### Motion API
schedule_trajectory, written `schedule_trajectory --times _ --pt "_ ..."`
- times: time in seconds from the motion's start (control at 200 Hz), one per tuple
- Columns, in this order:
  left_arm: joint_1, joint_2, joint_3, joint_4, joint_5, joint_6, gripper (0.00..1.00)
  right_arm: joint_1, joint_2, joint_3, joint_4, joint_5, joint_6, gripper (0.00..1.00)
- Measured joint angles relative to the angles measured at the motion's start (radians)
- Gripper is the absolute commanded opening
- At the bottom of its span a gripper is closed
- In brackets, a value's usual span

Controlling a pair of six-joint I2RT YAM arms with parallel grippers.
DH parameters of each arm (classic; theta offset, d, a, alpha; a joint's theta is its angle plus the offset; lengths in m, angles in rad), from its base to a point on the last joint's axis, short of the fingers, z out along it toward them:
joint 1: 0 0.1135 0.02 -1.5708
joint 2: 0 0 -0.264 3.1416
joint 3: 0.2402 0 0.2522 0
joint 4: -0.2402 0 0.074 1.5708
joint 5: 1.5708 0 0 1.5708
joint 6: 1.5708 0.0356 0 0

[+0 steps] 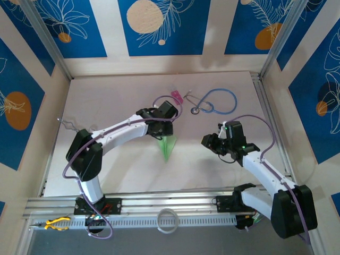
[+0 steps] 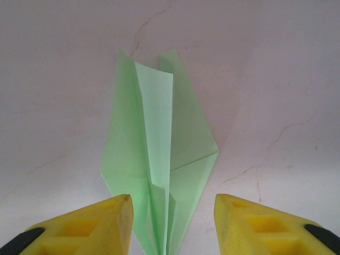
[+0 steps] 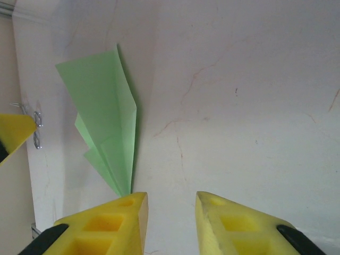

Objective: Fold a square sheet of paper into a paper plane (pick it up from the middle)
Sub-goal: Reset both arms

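Note:
The square sheet of paper is folded into a narrow, pointed light-green paper plane (image 1: 168, 146) that lies on the pale table in the middle. In the left wrist view the paper plane (image 2: 159, 154) has raised centre folds and spread wings. My left gripper (image 2: 172, 204) is open just above it, its yellow fingers (image 2: 114, 218) on either side of the centre folds without pinching them. From above, the left gripper (image 1: 164, 134) hangs over the plane's far end. My right gripper (image 3: 171, 199) is open and holds nothing; the paper plane (image 3: 106, 122) lies to its left. It sits right of the plane (image 1: 210, 142).
A small pink block (image 1: 177, 96) and a blue stethoscope (image 1: 215, 102) lie at the back of the table. A metal clip (image 1: 69, 125) rests at the left. A white ring (image 1: 168, 220) and a yellow tool (image 1: 56, 224) sit on the front rail.

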Motion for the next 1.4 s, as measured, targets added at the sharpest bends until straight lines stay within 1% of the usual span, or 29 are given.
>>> schedule_trajectory --times 0.14,0.185,0.31,0.45,0.485,0.565,0.655,0.7,0.76,0.79,0.85,0.875,0.96,1.035,1.145,1.215,1.27,1.401 --pt "0.013 -0.002 -0.018 0.019 0.027 0.029 0.45 0.013 0.039 0.007 -0.005 -0.003 -0.006 0.32" --pt "0.023 -0.01 -0.045 0.04 0.035 0.037 0.45 0.014 0.05 0.021 -0.016 0.001 -0.014 0.35" --pt "0.068 -0.047 -0.145 0.08 0.073 0.046 0.43 0.019 0.059 0.077 -0.051 0.018 -0.048 0.36" --pt "0.12 -0.087 -0.216 0.113 0.102 0.046 0.43 0.023 0.059 0.132 -0.076 0.051 -0.088 0.37" --pt "0.134 -0.107 -0.236 0.124 0.108 0.047 0.43 0.025 0.059 0.144 -0.089 0.068 -0.1 0.39" --pt "0.164 -0.169 -0.286 0.152 0.109 0.056 0.44 0.027 0.059 0.174 -0.131 0.133 -0.134 0.47" --pt "0.203 -0.256 -0.348 0.176 0.092 0.077 0.52 0.028 0.059 0.214 -0.171 0.246 -0.192 0.57" --pt "0.228 -0.308 -0.382 0.184 0.069 0.098 0.54 0.024 0.061 0.23 -0.172 0.311 -0.217 0.58" --pt "0.264 -0.37 -0.429 0.2 0.034 0.117 0.62 0.013 0.072 0.242 -0.156 0.389 -0.258 0.59" --pt "0.286 -0.404 -0.455 0.208 0.011 0.131 0.66 0.005 0.083 0.244 -0.143 0.427 -0.276 0.62" --pt "0.33 -0.467 -0.509 0.228 -0.045 0.158 0.78 -0.014 0.117 0.243 -0.099 0.528 -0.314 0.64" --pt "0.35 -0.491 -0.533 0.238 -0.072 0.179 0.82 -0.026 0.135 0.237 -0.069 0.563 -0.331 0.64" --pt "0.427 -0.563 -0.612 0.268 -0.145 0.213 0.86 -0.073 0.185 0.183 0.079 0.644 -0.402 0.66" --pt "0.513 -0.612 -0.678 0.307 -0.185 0.249 0.89 -0.114 0.227 0.135 0.177 0.669 -0.456 0.66" --pt "0.61 -0.65 -0.774 0.42 -0.243 0.325 0.93 -0.164 0.288 0.076 0.346 0.658 -0.509 0.65" --pt "0.635 -0.65 -0.826 0.499 -0.263 0.375 0.94 -0.179 0.326 0.013 0.504 0.629 -0.543 0.64" --pt "0.651 -0.643 -0.852 0.554 -0.261 0.422 0.96 -0.179 0.347 -0.026 0.583 0.597 -0.574 0.64" --pt "0.681 -0.616 -0.882 0.701 -0.253 0.562 0.98 -0.183 0.386 -0.076 0.766 0.477 -0.642 0.64"
